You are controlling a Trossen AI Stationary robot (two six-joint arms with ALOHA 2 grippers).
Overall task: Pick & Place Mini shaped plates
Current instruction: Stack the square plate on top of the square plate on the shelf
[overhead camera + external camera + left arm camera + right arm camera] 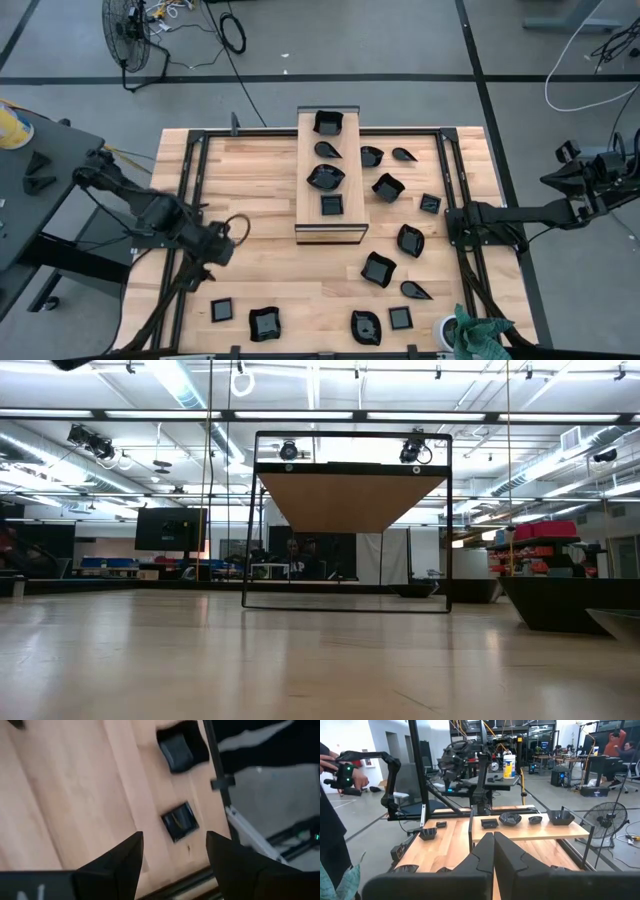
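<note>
Several small glossy black plates lie scattered on the wooden table, among them a small square one [222, 310] and a wavy-edged one [265, 323] near the near-left corner. More plates sit on a raised light wooden board [330, 228] at the middle far side. My left gripper [215, 245] hovers open over the left part of the table. In its wrist view its gripper [175, 837] frames the small square plate [179, 821], which lies flat farther off. My right gripper [549, 178] waits shut out past the right rail, its fingers together [493, 845].
A black metal frame [190, 180] runs along the table's edges. A white cup [447, 330] and a green cloth-like thing [482, 335] sit at the near-right corner. A person [330, 820] stands at the table's near side holding a controller. Bare wood lies between the left gripper and the board.
</note>
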